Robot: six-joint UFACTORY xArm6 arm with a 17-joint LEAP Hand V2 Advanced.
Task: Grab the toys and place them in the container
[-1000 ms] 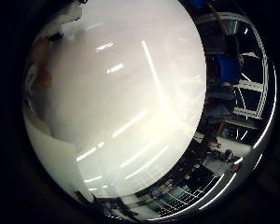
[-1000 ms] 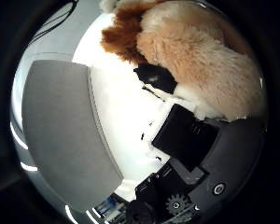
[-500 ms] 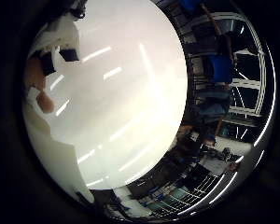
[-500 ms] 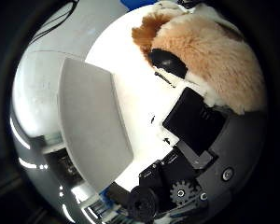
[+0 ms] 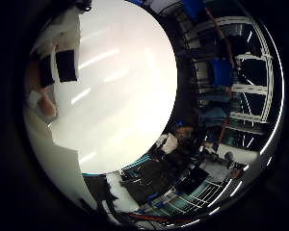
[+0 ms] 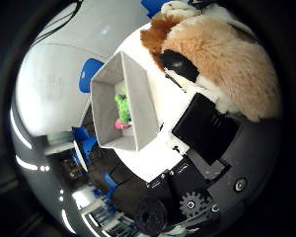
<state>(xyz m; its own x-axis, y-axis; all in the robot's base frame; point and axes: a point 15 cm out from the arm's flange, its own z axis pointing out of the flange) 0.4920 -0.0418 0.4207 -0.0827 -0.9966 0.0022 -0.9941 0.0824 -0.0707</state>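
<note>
A brown and cream plush toy (image 6: 222, 59) fills much of the right thumb side palm view, close against the palm. My hand (image 6: 202, 138) shows as black and white parts beside it, fingers curled on the plush. A grey open container (image 6: 145, 99) stands on the round white table (image 6: 138, 35), below the hand. A green toy (image 6: 121, 102) and a small pink toy (image 6: 118, 125) lie inside it. The right little finger side palm view shows a white and black finger (image 5: 60, 60) over the table top (image 5: 116, 87).
Blue chairs (image 5: 222, 72) and metal frames stand in the room beyond the table's edge. Another blue chair (image 6: 92, 71) shows past the container. The table's rim runs close to the container.
The views have shifted as the hand moved with the plush. The container, seen earlier as a flat grey side, now shows its open inside with the toys.
</note>
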